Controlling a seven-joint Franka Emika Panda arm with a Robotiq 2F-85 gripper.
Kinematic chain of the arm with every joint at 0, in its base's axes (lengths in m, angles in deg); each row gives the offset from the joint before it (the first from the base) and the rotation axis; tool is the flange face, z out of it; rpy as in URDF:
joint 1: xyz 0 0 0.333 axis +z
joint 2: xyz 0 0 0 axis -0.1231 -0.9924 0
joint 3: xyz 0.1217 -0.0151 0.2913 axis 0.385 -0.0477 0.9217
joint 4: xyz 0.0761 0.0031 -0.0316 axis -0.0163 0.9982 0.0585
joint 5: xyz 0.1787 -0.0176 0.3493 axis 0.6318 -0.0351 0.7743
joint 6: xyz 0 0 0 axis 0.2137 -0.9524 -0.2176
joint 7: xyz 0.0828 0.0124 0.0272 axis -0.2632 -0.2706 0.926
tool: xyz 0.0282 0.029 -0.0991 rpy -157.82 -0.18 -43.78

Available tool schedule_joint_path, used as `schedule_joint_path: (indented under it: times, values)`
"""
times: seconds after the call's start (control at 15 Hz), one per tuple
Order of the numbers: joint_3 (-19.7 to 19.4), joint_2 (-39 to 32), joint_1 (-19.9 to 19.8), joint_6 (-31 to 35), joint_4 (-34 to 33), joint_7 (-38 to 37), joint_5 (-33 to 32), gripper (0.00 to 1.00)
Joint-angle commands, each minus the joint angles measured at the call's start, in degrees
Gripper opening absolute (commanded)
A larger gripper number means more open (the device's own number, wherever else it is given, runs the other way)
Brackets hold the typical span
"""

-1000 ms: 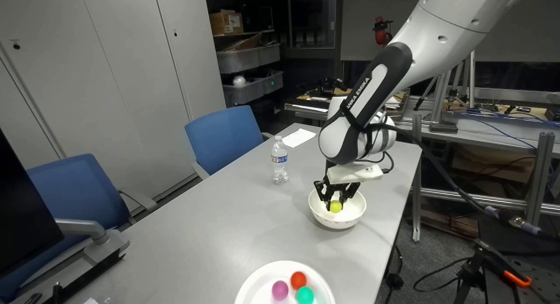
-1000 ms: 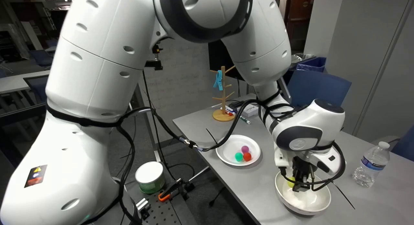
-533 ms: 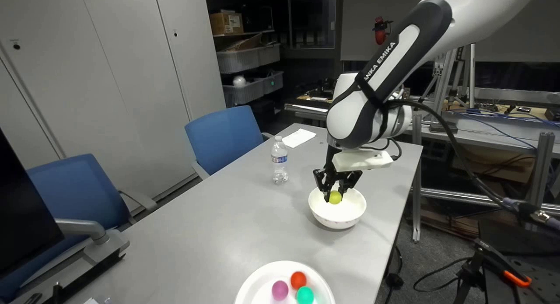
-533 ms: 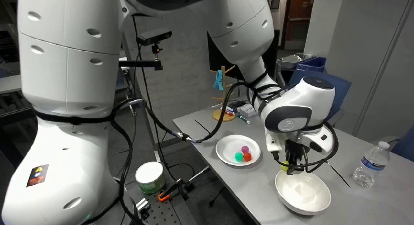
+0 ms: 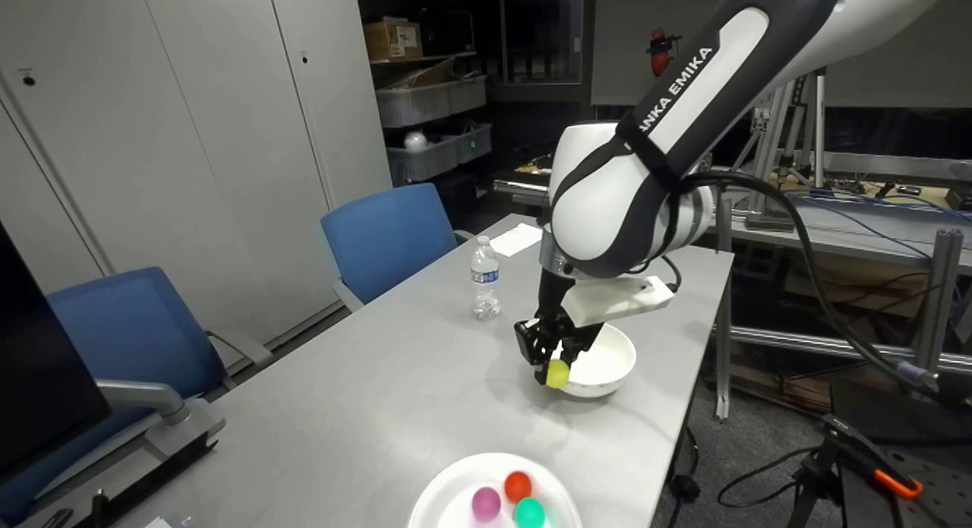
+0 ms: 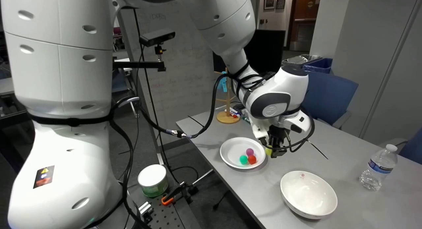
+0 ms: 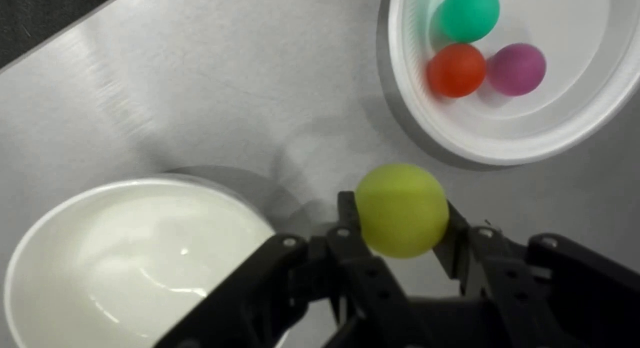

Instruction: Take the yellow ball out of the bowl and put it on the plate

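The yellow ball (image 7: 402, 210) is held between the two fingers of my gripper (image 7: 401, 215), touching both pads. The gripper and ball (image 5: 557, 374) are in the air above the table, outside the bowl. The white bowl (image 6: 308, 196) stands empty on the table; in the wrist view the bowl (image 7: 135, 268) is at the lower left. The flat white plate (image 6: 233, 153) lies beyond it, at the upper right of the wrist view (image 7: 582, 82). In an exterior view the ball (image 6: 268, 151) shows by the plate's near edge, partly behind the fingers.
A red-orange ball (image 7: 457, 70), a purple ball (image 7: 517, 69) and a teal ball (image 7: 470, 13) lie together on the plate. A water bottle (image 5: 485, 281) stands behind the bowl. A wooden stand (image 6: 227, 117) and markers are past the plate. A black cable runs along the arm.
My gripper has lifted the yellow ball up out of the bowl, then moved sideways past the bowl's rim toward the plate. Bowl, plate and other balls have not moved.
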Motion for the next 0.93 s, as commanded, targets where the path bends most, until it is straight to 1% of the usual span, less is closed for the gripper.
schedule_joint_path:
  times: [0.0, 0.13, 0.33, 0.53, 0.87]
  values:
    - [2.2, -1.1, 1.7, -0.1, -1.2, 3.8, 1.4, 0.13]
    - [3.3, -2.8, 2.7, 0.4, -2.3, 4.8, 0.9, 0.13]
    - [3.8, -6.1, 4.9, 0.2, -4.1, 5.3, -1.1, 0.13]
    - [4.4, -10.2, 6.4, 0.4, -6.6, 6.1, -1.7, 0.13]
    - [4.1, -15.9, 8.3, -0.3, -11.5, 6.5, -3.9, 0.13]
